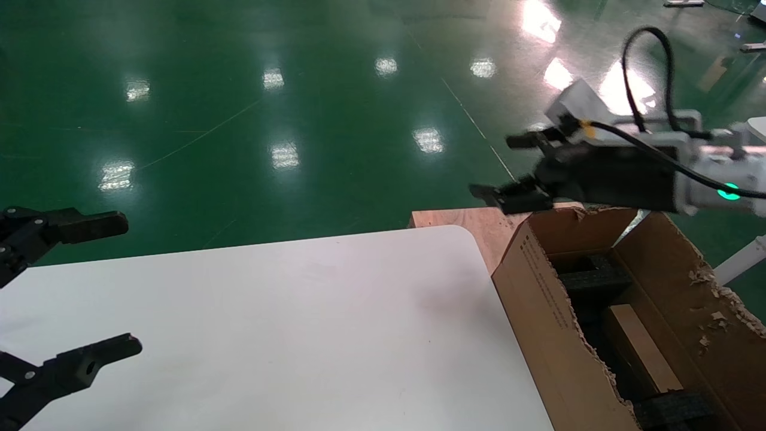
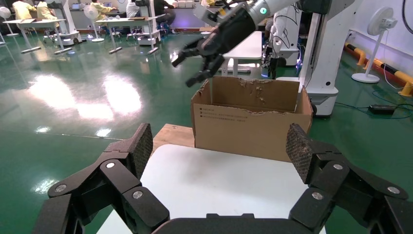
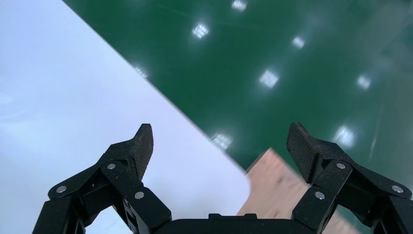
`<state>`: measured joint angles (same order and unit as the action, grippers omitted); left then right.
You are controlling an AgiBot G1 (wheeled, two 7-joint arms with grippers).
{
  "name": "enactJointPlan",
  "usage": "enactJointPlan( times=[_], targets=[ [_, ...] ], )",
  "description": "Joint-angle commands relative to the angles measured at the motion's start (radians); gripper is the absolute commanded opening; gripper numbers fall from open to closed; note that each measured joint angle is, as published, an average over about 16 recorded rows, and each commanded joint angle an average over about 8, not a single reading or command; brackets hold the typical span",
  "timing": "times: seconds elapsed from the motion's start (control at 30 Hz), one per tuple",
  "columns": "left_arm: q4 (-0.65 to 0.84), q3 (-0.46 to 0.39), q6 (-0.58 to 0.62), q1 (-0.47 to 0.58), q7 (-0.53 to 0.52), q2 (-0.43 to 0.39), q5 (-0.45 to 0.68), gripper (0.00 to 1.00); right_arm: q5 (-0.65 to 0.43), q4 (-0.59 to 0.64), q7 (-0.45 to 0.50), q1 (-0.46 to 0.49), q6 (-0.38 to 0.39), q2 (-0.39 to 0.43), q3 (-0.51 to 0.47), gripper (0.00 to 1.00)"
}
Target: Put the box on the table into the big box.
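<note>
Both sets of jaws stand apart with nothing between them. The right gripper (image 1: 501, 170) hangs in the air above the far corner of the carton (image 1: 538, 299), reaching out toward the floor beyond it; its wrist view looks down past its bare pads onto the rounded corner of the desk (image 1: 299, 335) and the wooden board (image 1: 479, 224) beside it. The left gripper (image 1: 90, 287) hovers high over the near left part of the desk, idle, and its own view frames the carton across the white top.

The box (image 1: 643, 347) lies inside the carton, a light brown slab resting slantwise along the inner wall, with black foam blocks (image 1: 595, 272) at its far end and more foam at its near end. The foam seems to wedge it from both ends, though how it sits at the bottom is hidden by the torn front wall. No other small box shows on the desk.

Judging from this, the placing step looks done: the box is in and the right arm is free of it. What the next move calls for is only a clean retreat: bring the right arm clear of the ragged flap edges, without snagging the cable looped over its wrist.
</note>
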<state>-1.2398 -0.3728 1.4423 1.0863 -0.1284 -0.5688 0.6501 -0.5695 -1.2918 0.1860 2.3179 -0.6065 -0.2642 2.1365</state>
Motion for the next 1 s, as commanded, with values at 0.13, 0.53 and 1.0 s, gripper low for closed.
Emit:
enactJointPlan(
  times=[0.13, 0.53, 1.0],
  targets=[
    [0.000, 0.000, 0.000, 0.000, 0.000, 0.000, 0.000, 1.00, 0.023, -0.031, -0.043, -0.015, 0.038, -0.036, -0.021, 1.00],
    [0.000, 0.000, 0.000, 0.000, 0.000, 0.000, 0.000, 1.00, 0.016, -0.019, -0.032, -0.030, 0.019, -0.029, -0.039, 1.00],
    [0.000, 0.000, 0.000, 0.000, 0.000, 0.000, 0.000, 1.00, -0.021, -0.014, -0.024, -0.288, -0.174, -0.096, -0.426, 1.00]
  ],
)
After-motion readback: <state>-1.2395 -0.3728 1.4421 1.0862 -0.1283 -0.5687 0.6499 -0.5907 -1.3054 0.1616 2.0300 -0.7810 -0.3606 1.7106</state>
